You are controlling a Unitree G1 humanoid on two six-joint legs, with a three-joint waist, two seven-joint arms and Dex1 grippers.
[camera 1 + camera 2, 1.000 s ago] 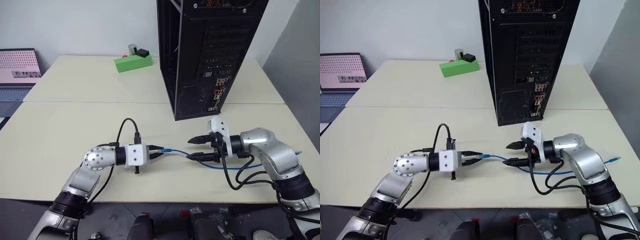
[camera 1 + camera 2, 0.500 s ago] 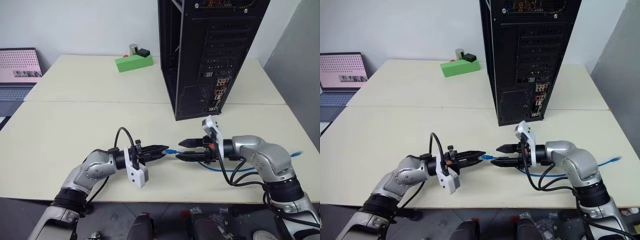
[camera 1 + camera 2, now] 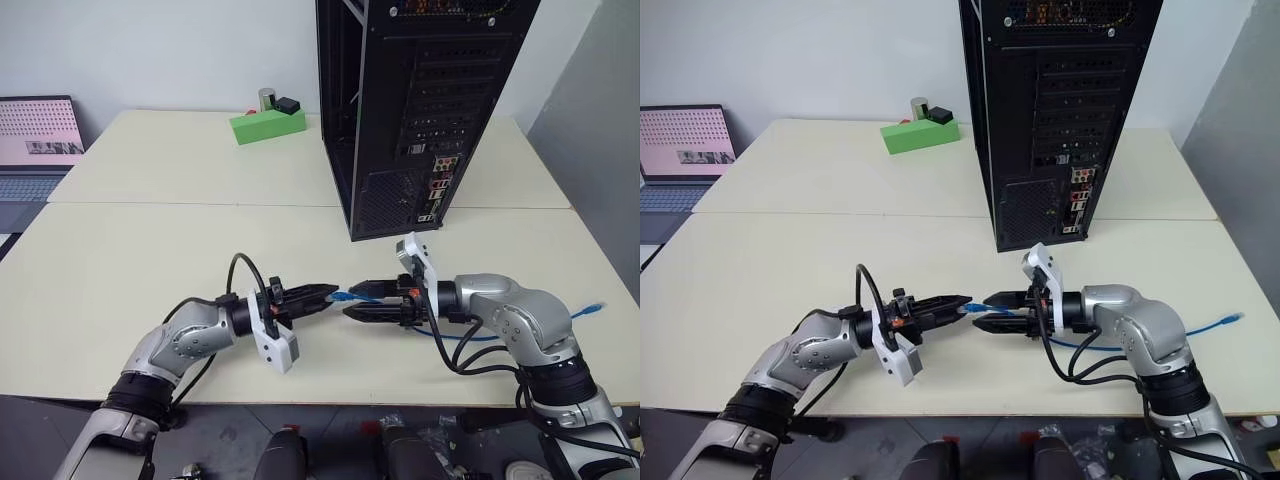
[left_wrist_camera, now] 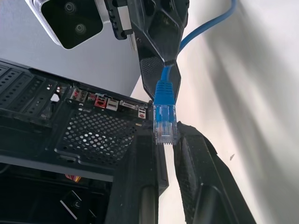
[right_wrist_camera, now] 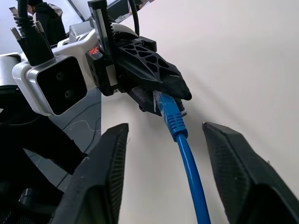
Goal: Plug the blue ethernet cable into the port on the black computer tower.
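Fingers of the left gripper [image 3: 333, 292] pinch the clear-blue plug of the thin light-blue ethernet cable [image 4: 164, 122]; the right gripper [image 3: 352, 302] straddles its cord, jaws apart. Behind, on the cream desk [image 3: 150, 250], stands the tall black vented computer tower [image 3: 420, 110].

Cable: the blue ethernet cable [image 3: 352, 295] is a thin light-blue cord, lifted off the table at its near end.
Near plug: a small clear-blue plug [image 4: 164, 125] with a ribbed blue boot behind it, pinched at its tip, lying roughly level and pointing to the robot's left.
Run: from the plug the cord leads right, sags onto the cream table and curves on toward the right edge.
Far plug: the other end [image 3: 594, 308] lies loose near the table's right edge.
Tower: the black computer tower [image 3: 420, 110] stands upright at the back, its rear panel with slotted vents, mesh grille and small coloured connectors [image 3: 436, 190] facing the robot.
Relation: cable and tower are well apart; nothing plugged in.
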